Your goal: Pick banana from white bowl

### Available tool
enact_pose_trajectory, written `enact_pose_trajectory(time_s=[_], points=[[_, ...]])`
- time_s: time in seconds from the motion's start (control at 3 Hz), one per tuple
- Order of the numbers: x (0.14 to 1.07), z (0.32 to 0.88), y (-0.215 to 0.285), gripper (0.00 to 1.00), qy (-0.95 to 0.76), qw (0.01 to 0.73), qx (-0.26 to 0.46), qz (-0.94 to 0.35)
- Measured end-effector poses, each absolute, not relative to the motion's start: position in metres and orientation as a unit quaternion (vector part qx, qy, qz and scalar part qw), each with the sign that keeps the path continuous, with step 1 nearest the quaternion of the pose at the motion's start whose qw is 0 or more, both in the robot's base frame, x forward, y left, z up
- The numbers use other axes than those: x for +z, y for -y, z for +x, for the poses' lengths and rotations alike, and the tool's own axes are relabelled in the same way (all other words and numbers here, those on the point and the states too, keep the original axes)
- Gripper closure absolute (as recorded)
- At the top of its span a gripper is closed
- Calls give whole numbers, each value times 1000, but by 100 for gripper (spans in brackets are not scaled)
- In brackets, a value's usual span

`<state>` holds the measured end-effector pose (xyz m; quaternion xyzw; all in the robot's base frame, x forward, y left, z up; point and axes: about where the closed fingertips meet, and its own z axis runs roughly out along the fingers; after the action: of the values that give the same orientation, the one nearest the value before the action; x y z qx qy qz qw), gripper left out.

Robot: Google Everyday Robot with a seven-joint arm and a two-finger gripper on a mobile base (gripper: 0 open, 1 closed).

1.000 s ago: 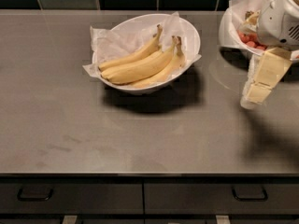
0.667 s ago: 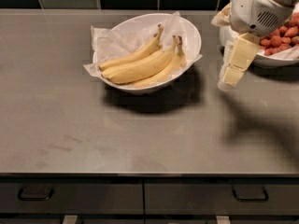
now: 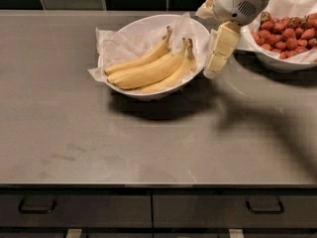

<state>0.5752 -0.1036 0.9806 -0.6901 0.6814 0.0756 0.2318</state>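
The white bowl [image 3: 130,28] with crumpled paper lining stands at the back middle of the grey counter. The banana [image 3: 141,60], slim and curved, lies along the far side of the bowl with its brownish stem tip pointing up to the right. In front of it lie two thicker bananas [image 3: 153,73] joined at their stems. My gripper [image 3: 218,51] hangs from the upper right, just outside the bowl's right rim, well above the counter. It is apart from the banana and holds nothing that I can see.
A second white bowl [image 3: 277,63] full of red strawberries [image 3: 287,31] stands at the back right, close behind my arm. Dark tiles line the back wall. The counter's front edge [image 3: 158,185] runs above two drawers with dark handles.
My gripper has moved left, from in front of the strawberry bowl to just beside the right rim of the banana bowl. The bananas and both bowls have not moved.
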Motion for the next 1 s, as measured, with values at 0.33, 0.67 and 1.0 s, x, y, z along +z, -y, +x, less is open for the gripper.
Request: enact_pose_trajectory(time_s=[0.33,0.67,1.0], points=[[982,582,104,0,-680,240,74,-688],[992,601,100,0,-668,243,60,-700],[1016,628,82,0,-644,252,47,-721]])
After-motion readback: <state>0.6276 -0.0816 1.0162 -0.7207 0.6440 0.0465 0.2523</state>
